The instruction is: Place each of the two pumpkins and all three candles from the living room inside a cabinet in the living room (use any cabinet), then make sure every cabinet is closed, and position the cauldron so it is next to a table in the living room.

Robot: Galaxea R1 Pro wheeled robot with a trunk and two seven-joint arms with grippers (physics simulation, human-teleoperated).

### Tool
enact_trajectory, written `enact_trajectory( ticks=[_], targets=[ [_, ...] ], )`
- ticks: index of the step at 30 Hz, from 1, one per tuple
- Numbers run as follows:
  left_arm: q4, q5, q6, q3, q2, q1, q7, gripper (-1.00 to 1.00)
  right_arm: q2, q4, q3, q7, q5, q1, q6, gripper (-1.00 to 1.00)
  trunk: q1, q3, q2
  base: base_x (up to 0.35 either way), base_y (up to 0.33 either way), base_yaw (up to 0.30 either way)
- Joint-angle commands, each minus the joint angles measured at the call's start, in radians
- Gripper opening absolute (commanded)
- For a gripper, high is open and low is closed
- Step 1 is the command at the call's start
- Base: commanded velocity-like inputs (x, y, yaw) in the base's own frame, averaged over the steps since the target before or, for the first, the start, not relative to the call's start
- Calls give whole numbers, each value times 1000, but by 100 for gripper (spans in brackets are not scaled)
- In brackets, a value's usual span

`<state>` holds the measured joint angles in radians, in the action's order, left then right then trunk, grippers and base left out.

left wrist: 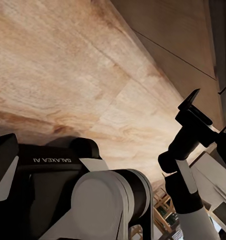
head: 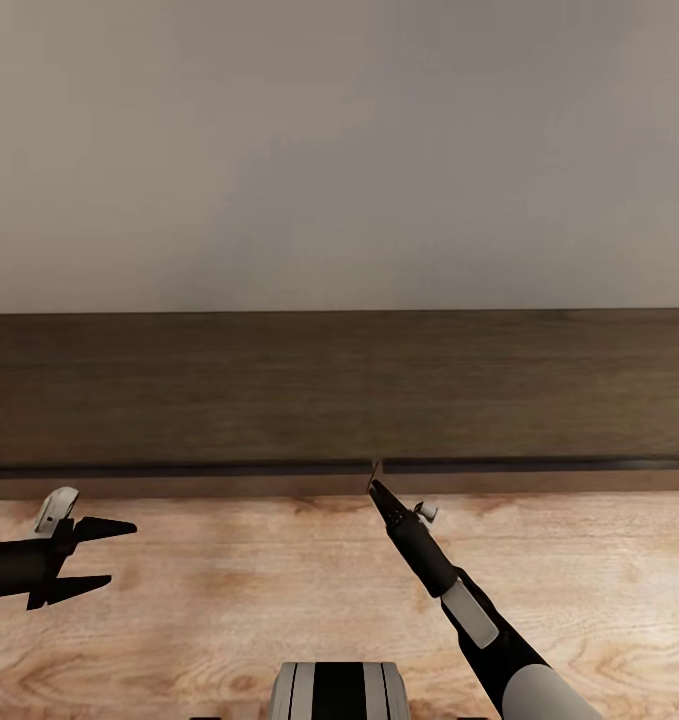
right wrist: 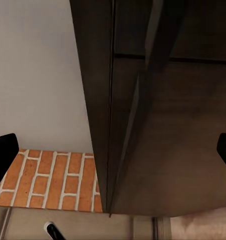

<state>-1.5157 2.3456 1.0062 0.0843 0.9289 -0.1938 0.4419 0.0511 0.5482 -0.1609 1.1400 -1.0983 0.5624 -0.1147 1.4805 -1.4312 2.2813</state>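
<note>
The cabinet (head: 329,390) is a long low dark-brown console against the pale wall, seen from above. Its fronts look shut, with a seam (head: 375,466) between two of them. My right gripper (head: 374,487) points at that seam, its tip right at the cabinet's front edge. The right wrist view has the dark cabinet front (right wrist: 182,125) very close, with the two fingertips (right wrist: 3,150) spread wide apart and nothing between them. My left gripper (head: 104,556) hangs open and empty over the wooden floor, away from the cabinet. Pumpkins, candles, cauldron and table are out of view.
Light wooden floor (head: 239,600) runs along the cabinet's front. My base (head: 339,690) sits at the lower middle. A brick wall patch (right wrist: 48,180) appears beside the cabinet in the right wrist view. The left wrist view takes in my right arm (left wrist: 187,145) and the floor.
</note>
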Motion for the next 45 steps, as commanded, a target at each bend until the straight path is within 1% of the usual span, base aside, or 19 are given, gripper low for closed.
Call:
enact_trajectory(
  ticks=[1,45],
  targets=[
    [0,11,0,1,1,-1,9,100,0,-1,-3,3,-11,1,-10,100,0,-1,0,0,0,0],
    [3,11,0,1,1,-1,9,100,0,-1,-3,2,-11,1,-11,100,0,-1,0,23,15,0]
  ],
)
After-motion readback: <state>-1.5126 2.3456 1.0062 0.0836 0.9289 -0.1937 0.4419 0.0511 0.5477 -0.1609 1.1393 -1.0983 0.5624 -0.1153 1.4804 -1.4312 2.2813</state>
